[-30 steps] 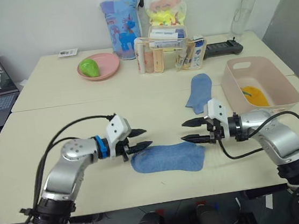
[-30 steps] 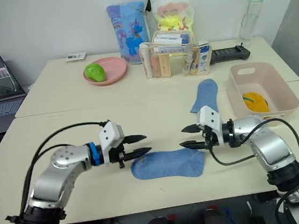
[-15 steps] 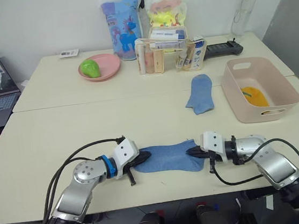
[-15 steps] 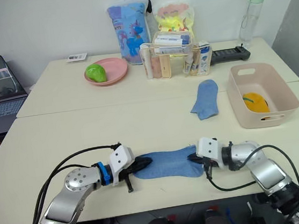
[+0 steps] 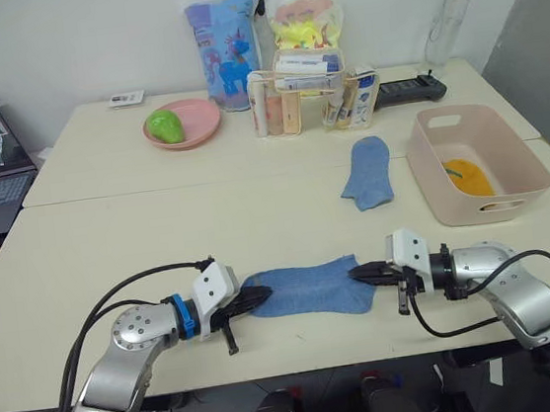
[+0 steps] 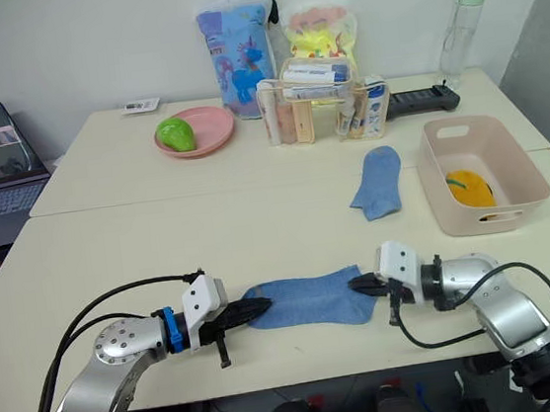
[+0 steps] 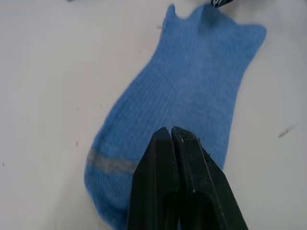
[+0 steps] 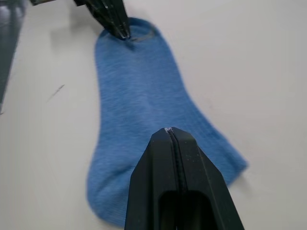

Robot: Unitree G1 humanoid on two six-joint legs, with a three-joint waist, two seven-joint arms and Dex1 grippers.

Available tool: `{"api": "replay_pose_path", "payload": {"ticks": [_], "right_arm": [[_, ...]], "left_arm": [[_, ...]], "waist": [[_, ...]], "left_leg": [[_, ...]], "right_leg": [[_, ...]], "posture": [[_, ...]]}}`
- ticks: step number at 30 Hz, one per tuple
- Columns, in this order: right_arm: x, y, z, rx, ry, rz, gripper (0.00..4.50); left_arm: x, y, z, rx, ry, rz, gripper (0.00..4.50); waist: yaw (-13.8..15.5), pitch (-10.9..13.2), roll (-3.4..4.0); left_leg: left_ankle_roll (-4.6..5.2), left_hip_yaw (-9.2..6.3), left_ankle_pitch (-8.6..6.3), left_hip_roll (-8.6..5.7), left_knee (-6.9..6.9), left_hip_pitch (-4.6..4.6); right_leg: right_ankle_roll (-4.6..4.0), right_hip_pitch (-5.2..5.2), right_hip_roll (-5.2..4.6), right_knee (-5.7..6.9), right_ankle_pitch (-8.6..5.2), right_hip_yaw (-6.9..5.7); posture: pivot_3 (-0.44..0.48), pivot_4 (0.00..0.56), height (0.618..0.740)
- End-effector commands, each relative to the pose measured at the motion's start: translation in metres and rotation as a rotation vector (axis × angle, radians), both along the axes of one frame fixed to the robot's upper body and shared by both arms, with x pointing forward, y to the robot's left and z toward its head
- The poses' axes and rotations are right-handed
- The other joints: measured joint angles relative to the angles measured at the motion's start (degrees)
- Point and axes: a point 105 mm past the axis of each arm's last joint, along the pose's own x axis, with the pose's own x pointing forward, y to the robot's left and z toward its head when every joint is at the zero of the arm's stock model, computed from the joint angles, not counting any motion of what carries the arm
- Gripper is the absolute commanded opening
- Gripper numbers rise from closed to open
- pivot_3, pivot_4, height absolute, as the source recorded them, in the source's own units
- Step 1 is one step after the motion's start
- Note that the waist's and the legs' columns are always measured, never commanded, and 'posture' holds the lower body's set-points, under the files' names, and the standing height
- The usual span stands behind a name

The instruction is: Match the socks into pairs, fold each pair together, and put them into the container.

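- Left claw (image 5: 257, 297) lay low on the desk (image 5: 110, 245), fingers pressed together on the toe end of a light blue sock (image 5: 309, 289).
- Right claw (image 5: 361, 273) lay at the opposite, cuff end of the same sock, fingers likewise pinched together on the fabric.
- That sock lay flat and stretched lengthwise between the two claws, near the front edge of the desk.
- Second light blue sock (image 5: 366, 172) lay flat farther back, well apart from both claws, just left of the container (image 5: 507, 145).
- Container stood at the right of the desk, holding a mustard yellow item (image 5: 468, 176).
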Motion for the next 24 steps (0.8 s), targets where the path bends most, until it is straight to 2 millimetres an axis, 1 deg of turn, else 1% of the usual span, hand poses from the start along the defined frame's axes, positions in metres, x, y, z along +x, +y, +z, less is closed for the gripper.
{"api": "replay_pose_path", "payload": {"ticks": [1,4,6,8,10,12,13,15,16,17,18,19,22,24], "right_arm": [[-0.004,-0.012,-0.009,-0.107,-0.04,0.028,0.01],[-0.004,-0.018,-0.003,-0.08,-0.022,-0.007,0.01],[-0.006,-0.022,0.0,-0.079,-0.023,-0.014,0.01],[-0.007,-0.025,0.011,-0.023,-0.013,-0.055,0.01],[-0.003,-0.028,0.025,0.028,-0.03,-0.108,0.01],[0.002,-0.031,0.035,0.057,-0.061,-0.165,0.01],[0.011,-0.036,0.043,0.082,-0.105,-0.233,0.01],[0.02,-0.042,0.052,0.111,-0.152,-0.314,0.01],[0.033,-0.055,0.057,0.127,-0.204,-0.45,0.18],[0.041,-0.064,0.058,0.135,-0.234,-0.543,0.38],[0.047,-0.074,0.056,0.12,-0.263,-0.623,0.64],[0.051,-0.08,0.052,0.108,-0.294,-0.683,0.95],[0.053,-0.082,0.041,0.099,-0.316,-0.744,1.96],[0.054,-0.081,0.034,0.094,-0.322,-0.773,2.69]], "left_arm": [[-0.002,0.008,-0.005,0.058,0.006,0.007,0.05],[0.003,0.018,-0.005,0.089,-0.025,0.05,0.05],[0.001,0.018,-0.001,0.058,-0.021,0.054,0.05],[-0.004,0.013,0.01,-0.029,0.002,0.058,0.05],[-0.003,0.013,0.022,-0.091,-0.016,0.095,0.05],[0.0,0.015,0.029,-0.126,-0.027,0.121,0.05],[0.007,0.019,0.036,-0.171,-0.047,0.18,0.05],[0.015,0.025,0.044,-0.225,-0.068,0.253,0.05],[0.031,0.04,0.05,-0.272,-0.124,0.383,0.21],[0.041,0.051,0.054,-0.302,-0.159,0.472,0.44],[0.049,0.062,0.054,-0.33,-0.189,0.569,0.65],[0.055,0.072,0.049,-0.335,-0.21,0.647,0.95],[0.06,0.083,0.032,-0.312,-0.235,0.751,1.9],[0.061,0.088,0.026,-0.311,-0.247,0.803,2.58]], "waist": [[0.2,0.0,0.01],[0.2,0.0,-0.01],[0.2,0.0,0.0],[0.2,0.0,-0.01],[0.2,0.0,0.01],[0.3,0.0,-0.01],[0.4,0.0,-0.01],[0.5,0.0,-0.01],[0.5,0.0,-0.01],[0.5,0.0,-0.01],[0.6,0.0,-0.03],[0.8,0.0,-0.03],[0.9,-0.1,-0.04],[0.9,-0.1,-0.04]], "left_leg": [[0.01,0.02,0.0,-0.02,0.01,0.0],[0.02,0.0,-0.01,-0.01,0.02,0.06],[0.02,0.01,-0.01,-0.01,0.02,0.06],[0.02,0.01,-0.01,0.0,0.02,0.05],[0.02,0.01,-0.01,0.01,0.01,0.03],[0.02,-0.01,-0.01,0.02,0.02,-0.02],[0.02,0.0,-0.01,0.01,0.02,-0.01],[0.03,0.0,-0.02,0.01,0.02,0.0],[0.02,-0.01,-0.01,0.01,0.03,0.0],[0.02,0.0,-0.01,0.01,0.02,0.0],[0.0,0.0,0.0,0.0,0.03,0.01],[-0.01,0.0,0.01,0.0,0.04,-0.02],[-0.03,0.1,0.0,-0.02,0.02,0.0],[-0.03,0.12,0.01,-0.01,0.01,0.0]], "right_leg": [[0.0,0.0,-0.01,-0.01,0.0,0.02],[0.01,0.09,-0.01,-0.03,0.0,0.0],[0.01,0.09,-0.01,-0.02,0.0,0.0],[0.01,0.07,-0.01,-0.02,0.0,0.01],[0.01,0.04,-0.01,-0.02,0.0,0.01],[0.01,0.0,-0.01,0.01,0.0,0.0],[0.01,0.01,-0.01,0.01,0.0,0.0],[0.01,0.03,-0.01,0.0,0.0,-0.01],[0.01,0.02,-0.01,0.0,0.0,-0.02],[0.01,0.02,-0.01,0.0,0.0,-0.01],[0.01,0.02,-0.01,0.02,0.0,-0.01],[0.01,-0.01,0.0,0.03,0.0,-0.02],[0.02,-0.03,0.0,0.01,0.01,0.06],[0.02,-0.06,0.0,0.02,0.01,0.08]], "posture": [[0.0,0.15,0.74],[0.0,0.15,0.74],[0.0,0.15,0.74],[0.0,0.15,0.74],[0.0,0.15,0.74],[0.0,0.15,0.74],[0.0,0.15,0.74],[0.0,0.15,0.74],[0.0,0.15,0.74],[0.0,0.15,0.74],[0.0,0.15,0.74],[0.0,0.15,0.74],[0.0,0.15,0.74],[0.0,0.15,0.74]]}}
